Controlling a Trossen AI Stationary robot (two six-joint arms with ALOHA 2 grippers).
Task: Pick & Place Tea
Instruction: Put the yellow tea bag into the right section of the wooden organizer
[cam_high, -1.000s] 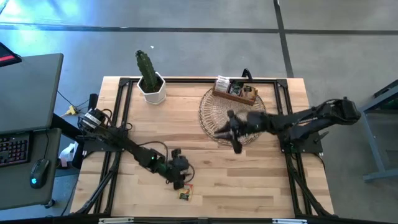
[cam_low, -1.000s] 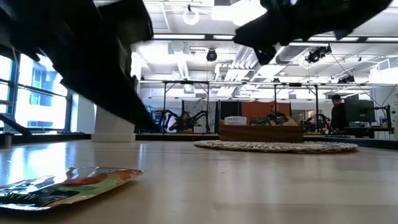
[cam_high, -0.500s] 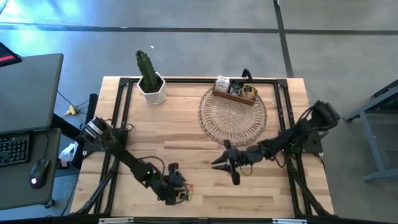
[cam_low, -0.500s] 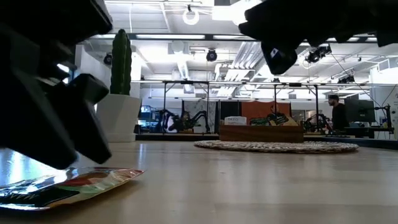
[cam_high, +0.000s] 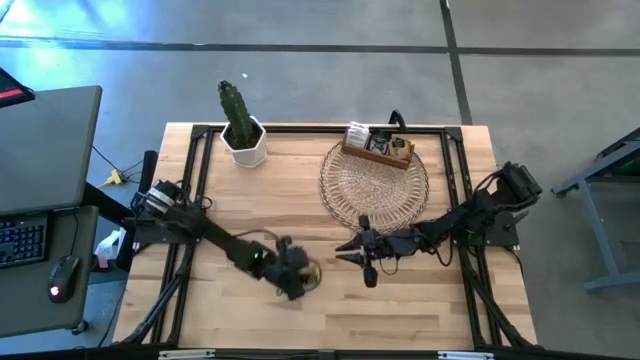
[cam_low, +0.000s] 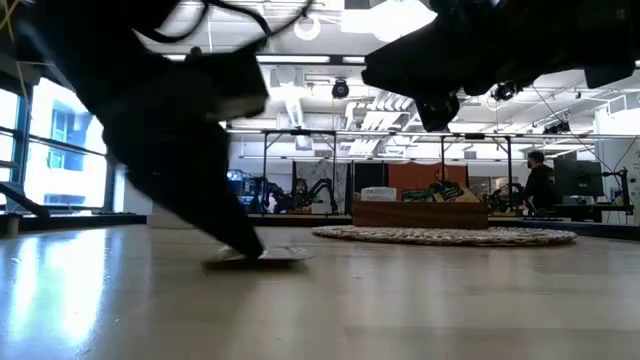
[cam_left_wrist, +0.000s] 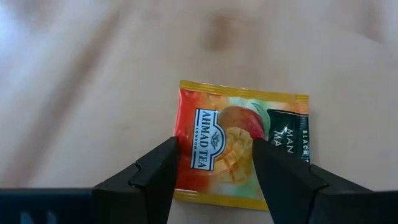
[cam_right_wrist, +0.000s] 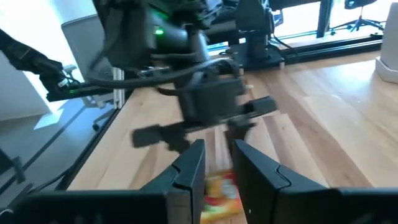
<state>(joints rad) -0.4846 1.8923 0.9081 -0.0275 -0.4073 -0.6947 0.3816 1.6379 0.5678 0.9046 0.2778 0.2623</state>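
The left gripper is low over the front half of the table, a little left of the middle, and its two fingers are part open, holding a tea sachet and carrying it along just over the wood. The sachet is orange and yellow with a dark panel at one end, and the fingertips overlap its near edge on both sides; in the left wrist view it moves along with them while the table blurs behind it. In the low view the sachet is at the fingertips, just above the tabletop. The right gripper hovers just to the right of the left one, near the middle of the front half, its fingers drawn close with a narrow gap and nothing between them. Bare wood stretches to the left edge and the front edge. Toward the back right corner lies the round wicker mat, with the wooden box on its far rim, close to the back edge; the space between mat and grippers is clear. A potted cactus stands at the back edge, left of centre, well apart from both arms.
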